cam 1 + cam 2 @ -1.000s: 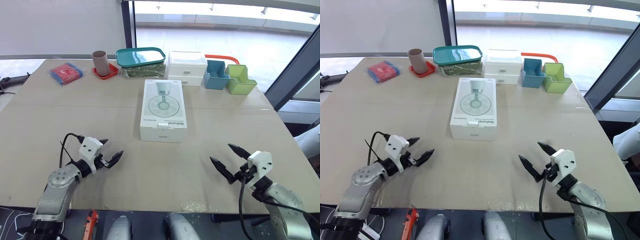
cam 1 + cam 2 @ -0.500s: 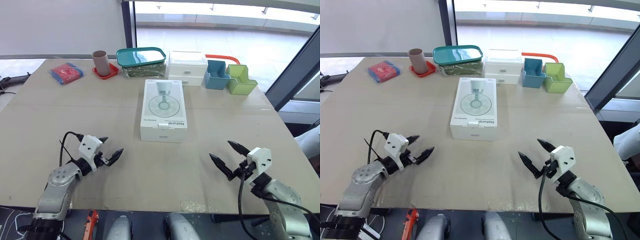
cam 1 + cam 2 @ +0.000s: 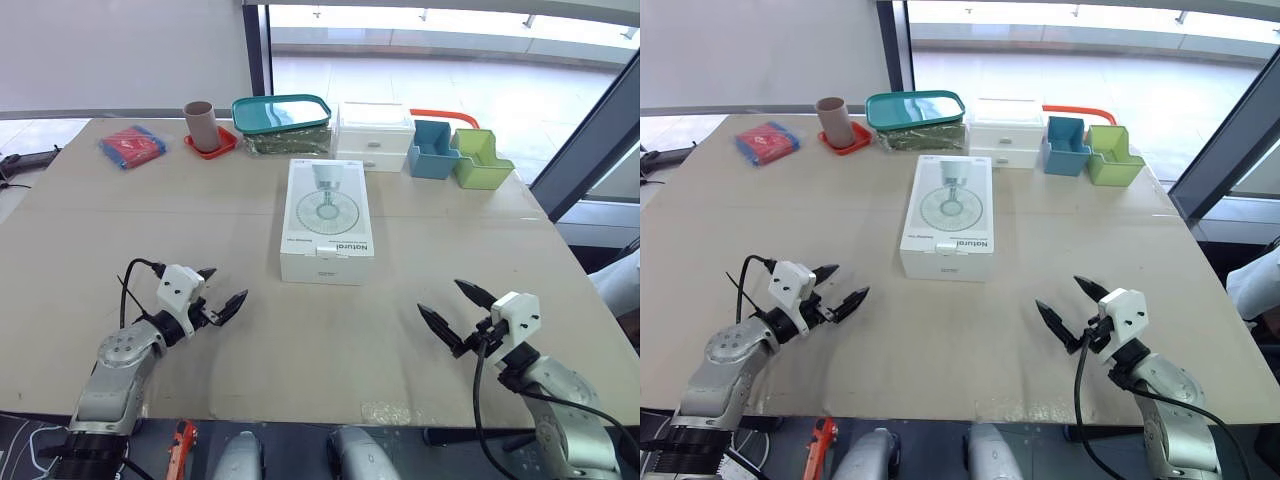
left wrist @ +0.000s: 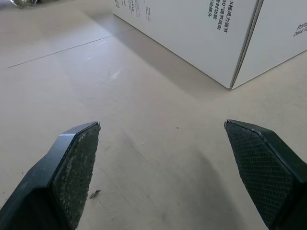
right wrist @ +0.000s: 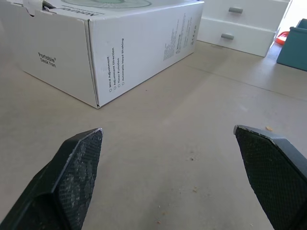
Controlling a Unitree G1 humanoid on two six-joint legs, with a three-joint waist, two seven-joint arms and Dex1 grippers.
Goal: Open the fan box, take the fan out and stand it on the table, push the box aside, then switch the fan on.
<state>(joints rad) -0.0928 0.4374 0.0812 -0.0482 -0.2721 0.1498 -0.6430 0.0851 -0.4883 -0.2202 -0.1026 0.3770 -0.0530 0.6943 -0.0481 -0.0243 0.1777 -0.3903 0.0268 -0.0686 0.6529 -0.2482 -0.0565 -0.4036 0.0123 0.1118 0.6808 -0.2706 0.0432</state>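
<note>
Lying closed at mid-table (image 3: 150, 220), the box (image 3: 327, 220) is running its long axis from near edge to far edge. The left gripper (image 3: 222, 287) and right gripper (image 3: 445, 302) are hovering by the near edge, fingers spread and empty, flanking the box's near end, the left seemingly marginally nearer.

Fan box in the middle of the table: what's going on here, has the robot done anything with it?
Nothing is being handled at this moment. The fan box lies flat and closed in the middle of the table. The left pincer and the right pincer are both open and empty near the table's front edge, one on each side, apart from the box and pointing toward it. The box has not yet been opened.
</note>
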